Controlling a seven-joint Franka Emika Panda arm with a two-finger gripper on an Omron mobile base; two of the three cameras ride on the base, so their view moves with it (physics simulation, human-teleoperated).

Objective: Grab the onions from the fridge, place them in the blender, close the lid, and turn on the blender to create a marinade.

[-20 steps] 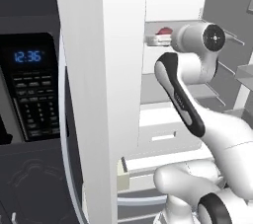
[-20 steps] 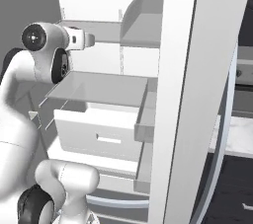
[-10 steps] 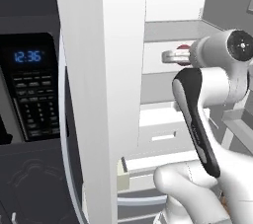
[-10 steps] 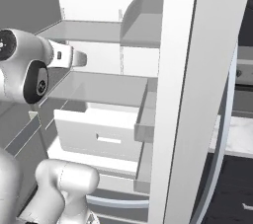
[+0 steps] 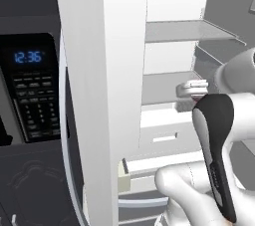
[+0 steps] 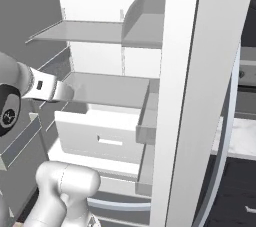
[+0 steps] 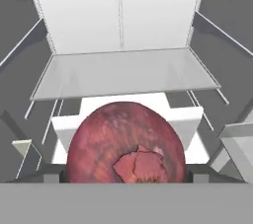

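Observation:
In the hand view one dark maroon onion (image 7: pixel 126 144) sits large between the fingers of my gripper (image 7: pixel 126 181), which is shut on it. The onion hides the fingertips. Behind it stands the open fridge (image 7: pixel 123 72) with its glass shelves and white drawer. From the left base view my gripper (image 5: pixel 192 90) hangs in front of the fridge's (image 5: pixel 169 31) middle shelf, above the drawer. The right base view has the gripper (image 6: pixel 62 91) at the left edge of the fridge (image 6: pixel 110 88) opening. The blender and lid are out of view.
A black microwave (image 5: pixel 30 90) with a keypad is left of the fridge. The open fridge door (image 6: pixel 200 96) with its bins stands on the right. A white drawer (image 6: pixel 100 131) juts out below the middle shelf, close under the hand.
The hand, with the onion in it, has drawn back from inside the fridge and come lower, toward the base. The arm's elbow has swung nearer the cameras.

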